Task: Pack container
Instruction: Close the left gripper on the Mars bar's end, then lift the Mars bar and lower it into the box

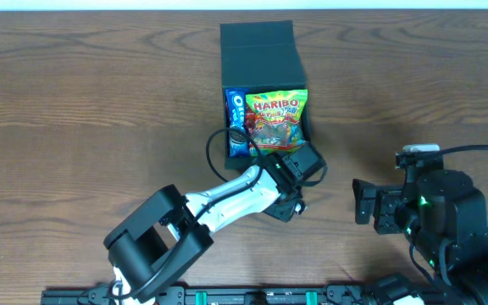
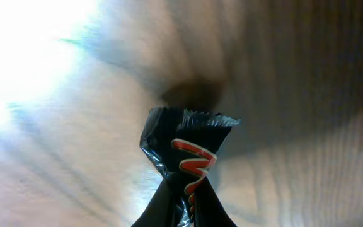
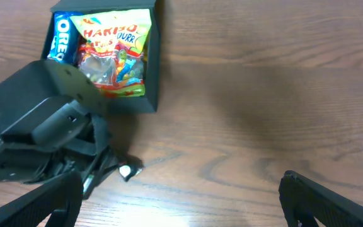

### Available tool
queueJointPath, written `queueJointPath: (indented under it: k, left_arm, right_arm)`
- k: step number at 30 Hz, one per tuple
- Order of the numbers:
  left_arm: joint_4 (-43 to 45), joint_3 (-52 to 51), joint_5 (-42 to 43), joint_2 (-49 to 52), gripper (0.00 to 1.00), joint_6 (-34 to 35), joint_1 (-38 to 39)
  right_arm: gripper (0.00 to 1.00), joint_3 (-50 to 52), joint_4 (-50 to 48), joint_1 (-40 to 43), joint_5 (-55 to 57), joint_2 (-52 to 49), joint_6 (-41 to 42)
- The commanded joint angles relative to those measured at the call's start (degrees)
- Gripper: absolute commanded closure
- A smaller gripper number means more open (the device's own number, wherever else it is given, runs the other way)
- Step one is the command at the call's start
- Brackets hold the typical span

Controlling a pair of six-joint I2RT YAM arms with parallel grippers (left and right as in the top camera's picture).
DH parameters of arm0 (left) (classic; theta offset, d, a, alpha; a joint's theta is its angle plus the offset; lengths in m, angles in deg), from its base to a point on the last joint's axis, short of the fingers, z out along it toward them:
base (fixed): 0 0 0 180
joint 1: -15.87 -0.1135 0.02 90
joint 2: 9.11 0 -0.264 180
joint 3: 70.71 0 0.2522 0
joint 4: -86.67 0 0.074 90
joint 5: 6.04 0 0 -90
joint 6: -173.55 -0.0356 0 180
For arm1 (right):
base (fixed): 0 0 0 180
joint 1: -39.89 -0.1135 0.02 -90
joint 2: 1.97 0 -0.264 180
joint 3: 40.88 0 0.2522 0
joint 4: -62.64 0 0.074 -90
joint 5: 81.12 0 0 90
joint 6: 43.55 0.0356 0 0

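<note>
1. Overhead view puts the dark teal-green, matte, square cardboard container (image 1: 259,52) at the far middle of the brown wood-grain table (image 1: 74,102). Its flap lid is folded back and the inside is open to the camera.
2. Inside it lie a glossy blue Oreo packet (image 1: 236,123) on the left and a bright printed Haribo bag (image 1: 276,119) beside it. Together they cover most of the opening.
3. Your left gripper (image 1: 297,165) sits at the container's near edge. It is pinched tight on a dark, crinkly foil packet (image 2: 188,154) with a red-and-white swirl and a serrated end seam. The packet hangs over bare table, not yet in the box.
4. Your right gripper (image 3: 180,189) is spread wide with nothing between its fingers, well off to the right.
5. You look to be mid-packing, with this packet next to go in. The next move calls for lifting it over the near rim and letting go above whatever room remains. The thin foil will flex and slide, while the rigid cardboard walls won't give.
</note>
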Motion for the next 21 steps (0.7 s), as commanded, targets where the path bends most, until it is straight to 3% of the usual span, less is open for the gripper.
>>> queueJointPath:
  k: [1, 8, 13, 18, 21]
  left_arm:
    - [-3.26, -0.17, -2.67, -4.76, 0.94, -0.39, 0.13]
    - [-9.14, -0.17, -8.24, -12.85, 0.94, -1.68, 1.53]
    - [-7.72, 0.59, -11.58, -18.16, 0.94, -17.94, 1.51]
    - [-8.15, 6.29, -16.70, -21.42, 0.94, -42.03, 1.20]
    - [-12.72, 12.74, -17.14, -21.38, 0.94, -55.39, -1.33]
  right_arm:
    - [0.01, -0.17, 0.02, -0.22, 0.61, 0.04, 0.57]
    - [0.01, -0.17, 0.02, -0.22, 0.61, 0.04, 0.57]
    - [0.01, -0.17, 0.02, -0.22, 0.61, 0.04, 0.57]
    - [0.01, -0.17, 0.02, -0.22, 0.61, 0.04, 0.57]
    - [0.01, -0.17, 0.02, -0.22, 0.61, 0.04, 0.57]
